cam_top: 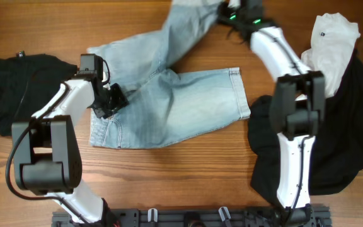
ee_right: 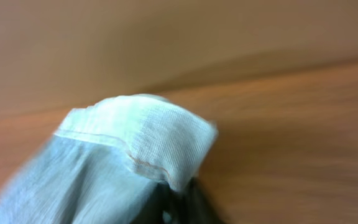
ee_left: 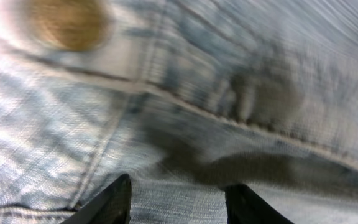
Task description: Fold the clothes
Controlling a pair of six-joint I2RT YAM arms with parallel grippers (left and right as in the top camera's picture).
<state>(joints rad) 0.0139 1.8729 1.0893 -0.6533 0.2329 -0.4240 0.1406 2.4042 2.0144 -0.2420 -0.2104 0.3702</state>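
Light blue denim shorts (cam_top: 181, 107) lie spread across the middle of the table. My left gripper (cam_top: 109, 101) is open, fingers apart, pressed on the waistband near the brass button (ee_left: 67, 25); denim (ee_left: 229, 81) fills the left wrist view between the fingers (ee_left: 179, 202). My right gripper (cam_top: 229, 11) at the far top edge is shut on the hem of the far leg (cam_top: 188, 25). In the right wrist view the pinched hem (ee_right: 148, 143) stands above the wood, held by the fingers (ee_right: 182, 199).
A black garment (cam_top: 17, 88) lies at the left edge. A black garment (cam_top: 345, 139) with a white one (cam_top: 333, 44) on top lies at the right. Bare wood (cam_top: 188, 176) runs along the front.
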